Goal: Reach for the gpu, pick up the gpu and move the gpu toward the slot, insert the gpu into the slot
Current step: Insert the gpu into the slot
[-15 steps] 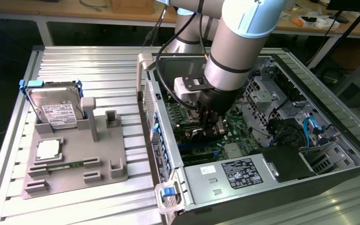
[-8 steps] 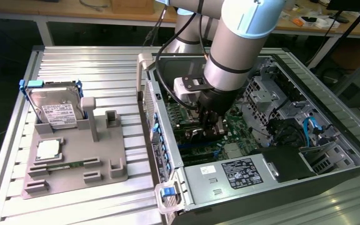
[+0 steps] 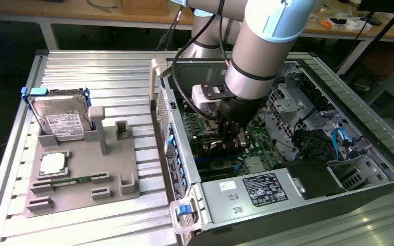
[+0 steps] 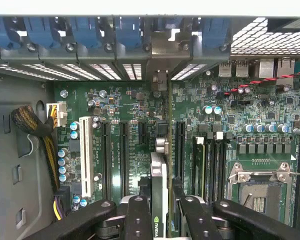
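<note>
One open computer case (image 3: 361, 169) lies on its side on the ribbed metal table (image 3: 94, 66), at the table's edge toward the exterior view's right, with the motherboard (image 4: 125, 105) exposed. The arm (image 3: 266, 46) reaches down into the case from above. A grey fixture (image 3: 80, 179) sits on the table toward the exterior view's left, well apart from the case; a hard drive (image 3: 63, 120) stands upright in its far end, and a small green memory stick (image 3: 70, 180) lies flat near its front edge. The gripper (image 4: 160, 207) is clenched on the gpu (image 4: 158, 185), fingers (image 4: 139, 215) pressing both faces of the card. The gpu stands on edge over the motherboard, its end bracket (image 4: 160, 80) at the case's rear slot openings, lined up along a long expansion slot (image 4: 180, 150). Whether the card is fully seated cannot be told.
</note>
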Robot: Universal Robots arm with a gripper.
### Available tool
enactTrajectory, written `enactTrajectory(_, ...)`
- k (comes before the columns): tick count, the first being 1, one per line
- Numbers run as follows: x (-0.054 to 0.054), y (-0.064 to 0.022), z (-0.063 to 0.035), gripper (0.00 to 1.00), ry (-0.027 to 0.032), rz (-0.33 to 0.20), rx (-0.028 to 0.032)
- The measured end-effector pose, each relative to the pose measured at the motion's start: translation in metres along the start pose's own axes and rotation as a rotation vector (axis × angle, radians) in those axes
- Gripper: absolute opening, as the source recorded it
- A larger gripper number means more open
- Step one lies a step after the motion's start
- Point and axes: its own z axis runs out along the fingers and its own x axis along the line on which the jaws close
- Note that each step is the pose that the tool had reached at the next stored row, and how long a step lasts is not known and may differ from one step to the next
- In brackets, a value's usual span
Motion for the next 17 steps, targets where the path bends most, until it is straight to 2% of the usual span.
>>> enactTrajectory(17, 0.0004, 0.0001, 0.0042, 0.27, 0.0001, 0.000, -0.0001)
